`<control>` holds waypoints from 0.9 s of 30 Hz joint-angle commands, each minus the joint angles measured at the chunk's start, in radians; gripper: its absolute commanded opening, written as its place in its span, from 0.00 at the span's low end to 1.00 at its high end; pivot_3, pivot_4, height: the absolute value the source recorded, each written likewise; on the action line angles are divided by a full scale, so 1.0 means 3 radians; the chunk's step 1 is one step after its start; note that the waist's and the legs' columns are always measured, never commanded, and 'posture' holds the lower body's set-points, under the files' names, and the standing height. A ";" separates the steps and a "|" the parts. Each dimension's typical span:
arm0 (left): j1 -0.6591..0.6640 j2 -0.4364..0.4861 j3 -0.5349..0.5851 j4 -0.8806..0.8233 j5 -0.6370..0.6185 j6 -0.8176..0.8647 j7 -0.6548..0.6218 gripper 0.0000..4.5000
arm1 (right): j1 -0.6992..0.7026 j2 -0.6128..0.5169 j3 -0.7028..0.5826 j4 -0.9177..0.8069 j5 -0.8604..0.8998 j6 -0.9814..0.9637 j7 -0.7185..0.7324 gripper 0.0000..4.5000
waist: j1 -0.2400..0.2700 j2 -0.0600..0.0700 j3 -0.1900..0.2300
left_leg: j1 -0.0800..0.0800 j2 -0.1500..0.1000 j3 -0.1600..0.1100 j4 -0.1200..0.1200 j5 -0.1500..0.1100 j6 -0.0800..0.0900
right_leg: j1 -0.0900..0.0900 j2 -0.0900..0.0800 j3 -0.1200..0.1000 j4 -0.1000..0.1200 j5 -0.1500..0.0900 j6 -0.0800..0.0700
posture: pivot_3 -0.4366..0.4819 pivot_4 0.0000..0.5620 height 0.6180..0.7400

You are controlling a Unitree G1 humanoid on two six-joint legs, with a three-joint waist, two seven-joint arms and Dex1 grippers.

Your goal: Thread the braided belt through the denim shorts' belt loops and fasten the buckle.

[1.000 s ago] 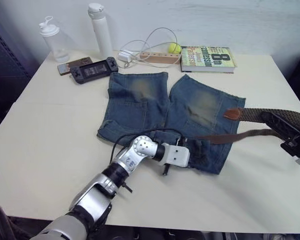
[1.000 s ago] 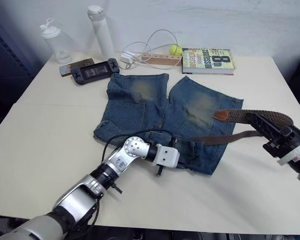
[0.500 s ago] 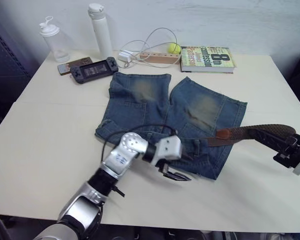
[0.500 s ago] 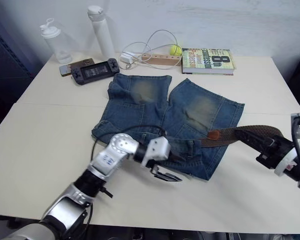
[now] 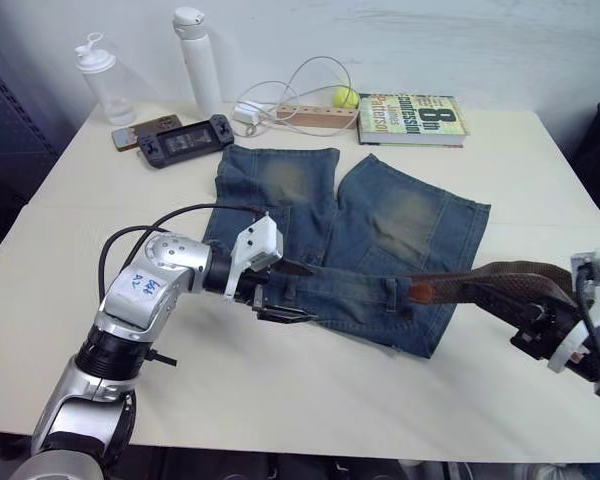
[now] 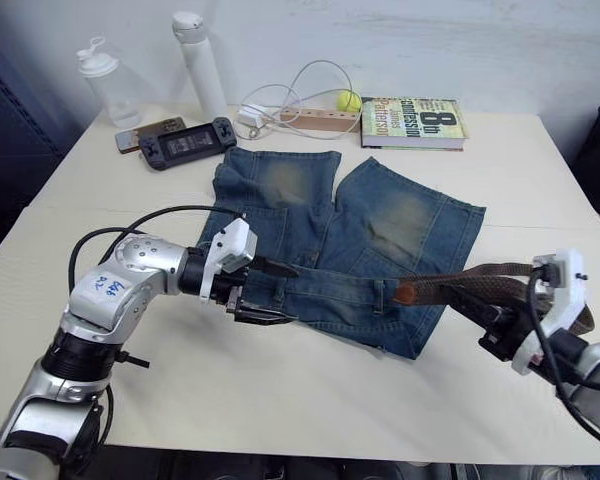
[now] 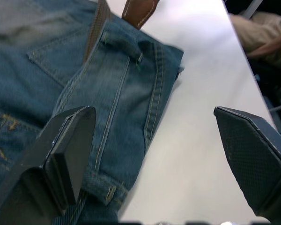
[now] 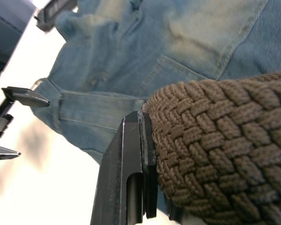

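Left gripper (image 5: 283,293) has swung to the waistband's left end, fingers apart; right gripper (image 5: 520,318) stays clamped on braided belt (image 5: 500,275).

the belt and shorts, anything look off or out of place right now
Nothing damaged or spilled. The braided belt has only its end over the denim shorts, its tan tip on the waistband rather than visibly through the belt loops. The right gripper holds it off the shorts' right edge. The left gripper is open over the waistband.

Home desk: book (image 5: 413,116), game console (image 5: 188,139)
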 commanded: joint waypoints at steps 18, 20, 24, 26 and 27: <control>0.0244 0.0081 0.0022 -0.0468 -0.0117 0.0142 0.0347 0.98 | -0.0849 0.0680 0.0808 0.0961 -0.1029 -0.0019 0.0910 0.00 | -0.0012 0.0001 0.0000 | 0.0002 0.0000 0.0000 -0.0001 0.0000 -0.0002 | -0.0002 -0.0002 0.0001 0.0007 -0.0001 -0.0003 | 0.48 0.27 0.74; 0.0293 0.0122 -0.0038 -0.0504 -0.0094 0.0112 0.0299 0.98 | -0.0940 0.0733 0.0903 0.1112 -0.1097 0.0040 0.1083 0.00 | -0.0011 0.0002 -0.0001 | 0.0002 0.0000 0.0000 0.0000 0.0000 -0.0002 | -0.0003 -0.0002 0.0001 0.0008 -0.0001 -0.0004 | 0.48 0.27 0.74; 0.0292 0.0099 -0.0027 -0.0432 -0.0083 0.0099 0.0365 0.98 | -0.1166 0.0911 0.1056 0.1295 -0.1150 0.0153 0.1237 0.00 | -0.0023 0.0002 -0.0001 | 0.0004 0.0000 0.0000 0.0000 0.0000 -0.0003 | -0.0004 -0.0002 0.0001 0.0010 0.0000 -0.0006 | 0.48 0.27 0.74; 0.0299 0.0029 0.0008 -0.0439 -0.0125 0.0097 0.0418 0.98 | -0.1294 0.1013 0.1117 0.1355 -0.1141 0.0230 0.1294 0.00 | -0.0030 0.0002 -0.0001 | 0.0004 0.0000 0.0000 -0.0002 -0.0001 -0.0001 | -0.0005 -0.0002 0.0001 0.0012 0.0000 -0.0008 | 0.48 0.27 0.74; 0.0308 -0.0009 0.0012 -0.0455 -0.0129 0.0114 0.0467 0.98 | -0.1346 0.1047 0.1157 0.1377 -0.1193 0.0251 0.1322 0.00 | -0.0031 0.0002 -0.0001 | 0.0004 0.0000 0.0000 -0.0002 -0.0001 -0.0002 | -0.0005 -0.0002 0.0001 0.0012 0.0000 -0.0008 | 0.48 0.27 0.74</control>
